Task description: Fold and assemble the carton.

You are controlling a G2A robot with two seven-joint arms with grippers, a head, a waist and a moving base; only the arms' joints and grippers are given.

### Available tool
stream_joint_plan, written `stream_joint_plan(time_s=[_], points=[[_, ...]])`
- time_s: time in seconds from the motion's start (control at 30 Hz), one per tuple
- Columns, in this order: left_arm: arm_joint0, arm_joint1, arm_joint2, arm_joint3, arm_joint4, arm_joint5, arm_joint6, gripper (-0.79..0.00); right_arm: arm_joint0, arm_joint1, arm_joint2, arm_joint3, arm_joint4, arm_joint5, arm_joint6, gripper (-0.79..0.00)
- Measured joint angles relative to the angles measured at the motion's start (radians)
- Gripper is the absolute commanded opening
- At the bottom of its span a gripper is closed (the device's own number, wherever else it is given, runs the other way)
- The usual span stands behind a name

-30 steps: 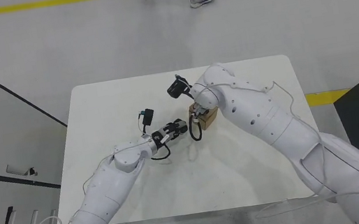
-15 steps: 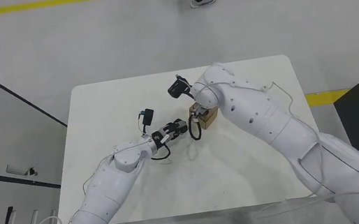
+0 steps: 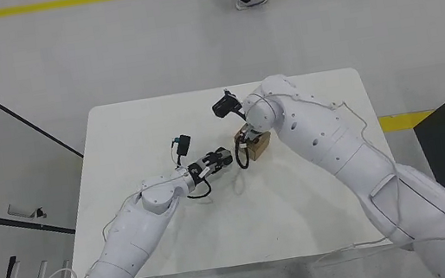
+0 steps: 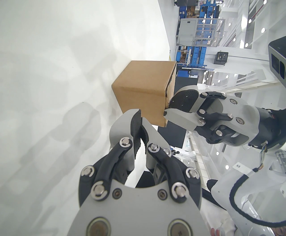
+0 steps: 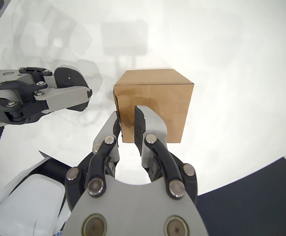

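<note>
A: Top view?
B: Brown carton stands closed on the white table. Right gripper is right against the carton's side. Left gripper sits just beside the right one, on the side away from the carton.

A: Left wrist view?
B: Left gripper is clenched, pads together, nothing between them. Carton is just ahead of its tips, not touching. Right gripper has its tips on the carton's seamed corner edge.

A: Right wrist view?
B: Right gripper is part open astride the carton's edge, not yet pinching it. One pad is on the outer edge at the seam, the other lies on the facing panel, with cardboard between. The rest of the carton extends past the tips. Left gripper hangs off to one side of the right one, clenched and empty, with a clear gap to the carton.
</note>
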Motion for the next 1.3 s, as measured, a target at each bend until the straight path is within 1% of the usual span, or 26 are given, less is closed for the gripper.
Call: stream_joint_plan(time_s=[0.13, 0.17, 0.2, 0.23, 0.27, 0.3, 0.33, 0.37, 0.47, 0.57, 0.63, 0.97, 1.13, 1.3], points=[[0.0, 0.0, 0.0, 0.0, 0.0, 0.0, 0.0, -0.785, -0.005, 0.005, 0.027, 0.004, 0.017, 0.009, -0.014, -0.603], [0.0, 0.0, 0.0, 0.0, 0.0, 0.0, 0.0, -0.767, -0.006, 0.006, 0.032, 0.004, 0.019, 0.011, -0.016, -0.61], [0.0, 0.0, 0.0, 0.0, 0.0, 0.0, 0.0, -0.576, -0.007, 0.007, 0.037, 0.003, 0.021, 0.013, -0.018, -0.616], [0.0, 0.0, 0.0, 0.0, 0.0, 0.0, 0.0, -0.477, -0.009, 0.009, 0.043, 0.002, 0.023, 0.015, -0.02, -0.622], [0.0, 0.0, 0.0, 0.0, 0.0, 0.0, 0.0, -0.342, -0.01, 0.01, 0.048, 0.001, 0.025, 0.017, -0.022, -0.634], [0.0, 0.0, 0.0, 0.0, 0.0, 0.0, 0.0, -0.151, -0.012, 0.011, 0.053, -0.001, 0.027, 0.018, -0.023, -0.643], [0.0, 0.0, 0.0, 0.0, 0.0, 0.0, 0.0, -0.071, -0.013, 0.013, 0.059, -0.002, 0.03, 0.021, -0.024, -0.653], [0.0, 0.0, 0.0, 0.0, 0.0, 0.0, 0.0, -0.012, -0.014, 0.014, 0.063, -0.003, 0.033, 0.022, -0.024, -0.665], [0.0, 0.0, 0.0, 0.0, 0.0, 0.0, 0.0, 0.0, -0.018, 0.016, 0.075, -0.006, 0.04, 0.024, -0.025, -0.683], [0.0, 0.0, 0.0, 0.0, 0.0, 0.0, 0.0, 0.0, -0.021, 0.018, 0.085, -0.007, 0.05, 0.024, -0.026, -0.733], [0.0, 0.0, 0.0, 0.0, 0.0, 0.0, 0.0, 0.0, -0.023, 0.02, 0.092, -0.007, 0.059, 0.026, -0.028, -0.785], [0.0, 0.0, 0.0, 0.0, 0.0, 0.0, 0.0, 0.0, -0.038, 0.031, 0.158, 0.005, 0.132, 0.046, -0.071, -0.785], [0.0, 0.0, 0.0, 0.0, 0.0, 0.0, 0.0, 0.0, -0.041, 0.033, 0.192, 0.045, 0.205, 0.041, -0.091, -0.785], [0.0, 0.0, 0.0, 0.0, 0.0, 0.0, 0.0, 0.0, -0.036, 0.03, 0.192, 0.088, 0.234, 0.033, -0.109, -0.785]])
